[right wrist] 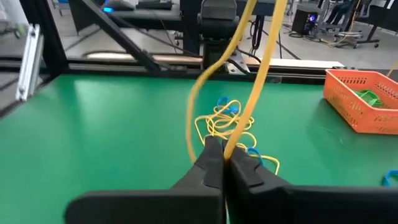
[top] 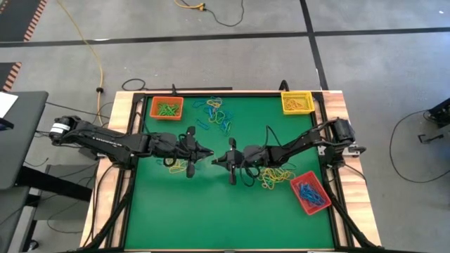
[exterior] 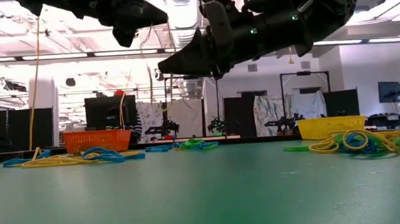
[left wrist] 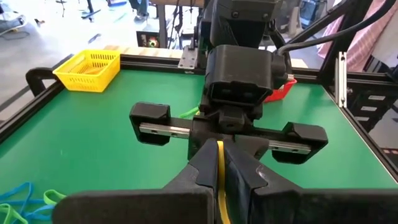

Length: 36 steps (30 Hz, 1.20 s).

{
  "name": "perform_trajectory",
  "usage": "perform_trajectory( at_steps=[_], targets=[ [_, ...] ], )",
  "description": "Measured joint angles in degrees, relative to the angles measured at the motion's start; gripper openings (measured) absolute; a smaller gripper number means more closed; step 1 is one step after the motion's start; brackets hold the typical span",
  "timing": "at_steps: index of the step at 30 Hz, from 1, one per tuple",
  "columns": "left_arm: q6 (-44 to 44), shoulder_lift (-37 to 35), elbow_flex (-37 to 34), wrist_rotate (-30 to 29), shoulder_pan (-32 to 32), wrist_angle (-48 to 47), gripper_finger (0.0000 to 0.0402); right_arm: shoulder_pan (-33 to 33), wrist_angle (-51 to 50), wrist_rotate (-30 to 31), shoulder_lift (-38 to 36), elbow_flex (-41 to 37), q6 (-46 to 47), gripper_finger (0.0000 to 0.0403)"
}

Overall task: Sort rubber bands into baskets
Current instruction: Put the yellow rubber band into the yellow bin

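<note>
Over the middle of the green table (top: 162,218) my two grippers meet tip to tip, both shut on one yellow rubber band (right wrist: 261,74). My left gripper (top: 208,154) comes from the table's left and my right gripper (top: 218,160) from its right. The orange basket (top: 166,107) at the far left holds green bands. At the far right, the yellow basket (top: 297,102) holds yellow ones. The red basket (top: 310,192) at the near right holds blue ones. Loose rubber bands lie in piles on the table (top: 216,112), (top: 275,177), (top: 179,167). My left gripper pinches a strand of the yellow band (left wrist: 219,163) between its two fingers, coming nearly level from the table's left. The band is clear of the table. My right gripper pinches the same band at its other end (right wrist: 229,148) between its two fingers, coming nearly level from the table's right. Two strands run on from the fingers, one straight, one bowed.
A raised dark frame (top: 328,133) runs round the table. The bare green surface lies mostly at the near left and near middle. Cables hang from both arms close to the loose piles.
</note>
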Motion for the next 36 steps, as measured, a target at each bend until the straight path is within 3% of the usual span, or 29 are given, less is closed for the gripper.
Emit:
perform_trajectory(
  at_steps=[8,13,24,28,36],
  targets=[
    [-0.93,0.00,0.00,-2.59,-0.51,-4.87,0.0002,0.44,-6.59,1.77,-0.13,0.00,-0.63,0.0017],
    [-2.21,0.00,0.00,-8.16,-0.51,-10.71,0.0042,0.41,-16.62,5.99,-3.53,-0.04,-0.63,0.0017],
    [-2.75,0.00,-0.02,-8.59,-3.06,-11.98,0.0178,-0.62,-39.34,15.44,-21.64,-0.04,-0.64,0.0016],
    [-3.20,0.52,-0.04,-8.63,-4.92,-11.82,0.0191,-2.47,-48.80,21.01,-28.73,-0.04,-0.35,0.0015],
    [-3.76,8.97,-0.07,-8.67,-8.09,-6.64,0.0192,-13.18,-63.63,23.10,-39.42,-0.04,0.90,0.0015]
  ],
)
